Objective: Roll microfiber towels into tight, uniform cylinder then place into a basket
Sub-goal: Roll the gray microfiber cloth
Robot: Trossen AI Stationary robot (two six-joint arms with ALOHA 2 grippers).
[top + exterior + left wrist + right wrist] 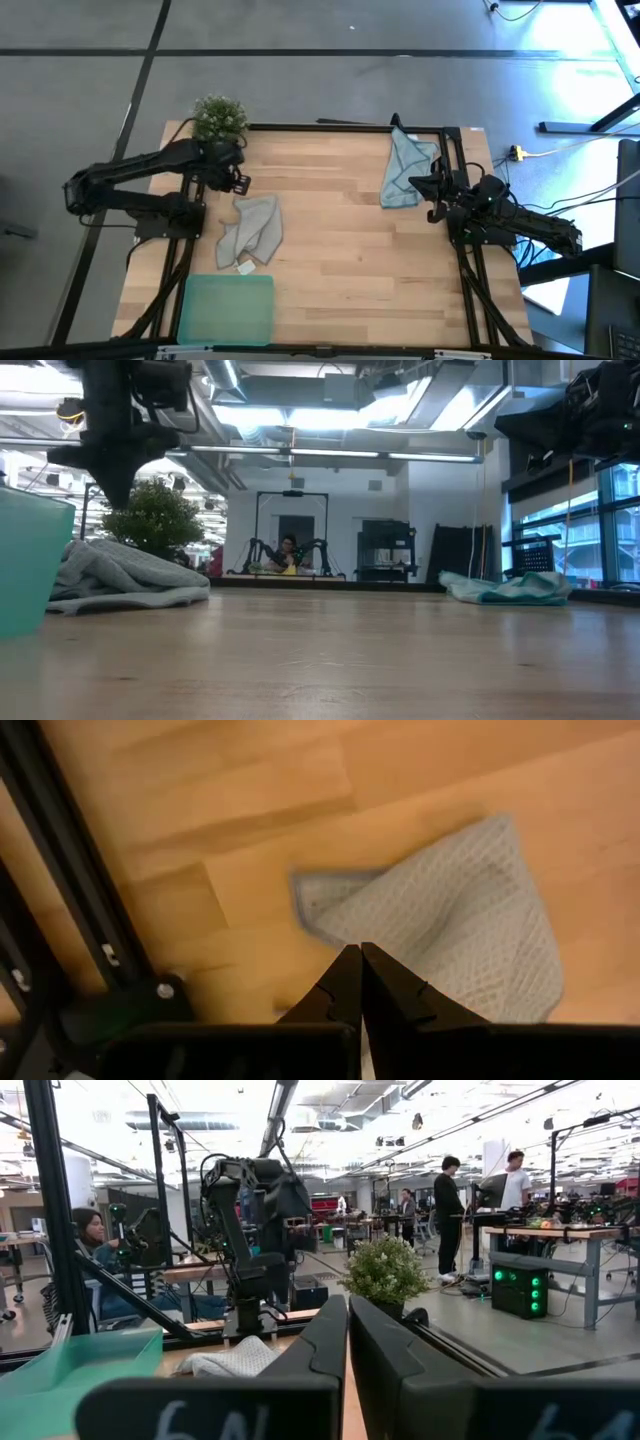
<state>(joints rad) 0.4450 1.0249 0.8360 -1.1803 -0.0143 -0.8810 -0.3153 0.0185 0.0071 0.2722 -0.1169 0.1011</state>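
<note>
The pale grey towel [252, 230] lies crumpled on the table's left half, its white tag [244, 267] at its near end; it also shows in the low view [120, 575] and the left wrist view [450, 935]. The light blue towel [407, 168] lies crumpled at the far right; it also shows in the low view [505, 588]. The mint-green basket [226, 308] stands at the near left. My left gripper [240, 182] is shut and empty, raised above the table just beyond the grey towel's far end. My right gripper [432, 198] is shut and empty, raised near the blue towel's near end.
A small potted plant [219, 116] stands at the far left corner. Black frame rails [452, 200] run along the table's sides. Bare wood [340, 250] lies between the two towels. People show in the room beyond the table.
</note>
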